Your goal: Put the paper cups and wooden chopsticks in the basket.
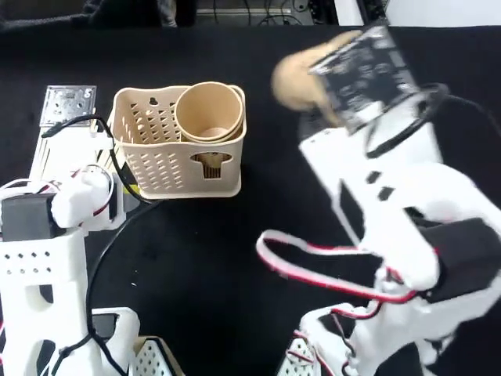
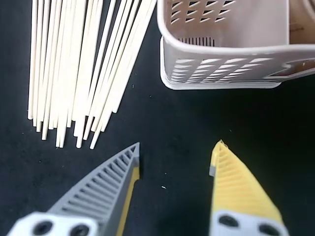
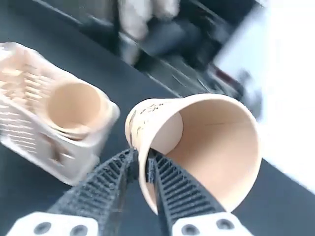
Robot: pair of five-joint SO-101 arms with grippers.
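A cream perforated basket (image 1: 156, 160) stands on the black table with nested paper cups (image 1: 210, 112) in its right half. My right gripper (image 3: 141, 160) is shut on the rim of another paper cup (image 3: 206, 147), held tilted in the air to the right of the basket; in the high view that cup (image 1: 296, 78) shows beside the right arm's wrist. Many wooden chopsticks (image 2: 83, 69) lie side by side on the table next to the basket (image 2: 224, 59). My left gripper (image 2: 174, 155) hovers open just short of the chopsticks and basket, nothing between its fingers.
A small circuit board is mounted on the left arm's wrist. Cables run by the left arm's base and loop in red and white (image 1: 329, 270) under the right arm. Black tabletop lies in front of the basket.
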